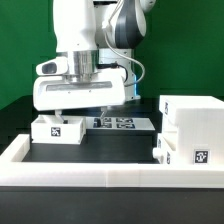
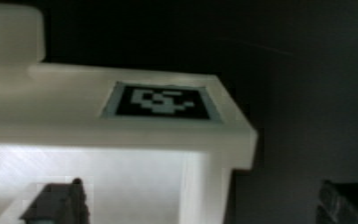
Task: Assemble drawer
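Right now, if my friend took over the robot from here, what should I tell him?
The claw is open, with its fingers wide apart. It hangs just over the small tray on the exterior view's left and grips nothing.
The big box stands on the exterior view's right.
A second small white piece, probably the other tray, sits against the box's front. I cannot tell if it is pushed in.
The marker board lies flat between tray and box.
Done: nothing clearly put together yet.
Left: grab the small tray, slide it into the big box, then likely the other one too.
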Robot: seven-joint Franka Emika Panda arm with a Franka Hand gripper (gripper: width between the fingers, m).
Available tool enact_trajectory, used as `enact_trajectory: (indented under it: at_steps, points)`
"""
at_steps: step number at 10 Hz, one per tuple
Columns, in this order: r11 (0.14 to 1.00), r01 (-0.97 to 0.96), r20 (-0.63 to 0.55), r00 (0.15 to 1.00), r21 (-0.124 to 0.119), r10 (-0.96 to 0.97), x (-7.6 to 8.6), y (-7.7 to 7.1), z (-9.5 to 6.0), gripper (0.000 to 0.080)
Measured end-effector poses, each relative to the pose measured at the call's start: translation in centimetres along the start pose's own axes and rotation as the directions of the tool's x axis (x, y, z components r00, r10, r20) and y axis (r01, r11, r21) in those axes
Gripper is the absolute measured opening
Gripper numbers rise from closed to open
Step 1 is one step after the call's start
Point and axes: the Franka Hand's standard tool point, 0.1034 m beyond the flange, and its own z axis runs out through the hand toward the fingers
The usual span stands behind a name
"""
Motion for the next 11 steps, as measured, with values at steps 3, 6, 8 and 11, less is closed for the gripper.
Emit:
enact_trajectory:
  at_steps: [3, 6, 8, 11]
  points:
    - [1.0, 0.022, -0.013, 1.0, -0.008, -0.022, -0.58, 0.17, 0.98, 0.0648]
    - [0.999, 0.035, -0.015, 0.999, -0.01, -0.035, -0.73, 0.14, 1.08, 0.0472]
    - [0.999, 0.037, -0.014, 0.999, -0.009, -0.037, -0.75, 0.1, 1.09, 0.0148]
    - [0.999, 0.046, -0.02, 0.999, -0.011, -0.046, -0.43, -0.21, 1.02, 0.0042]
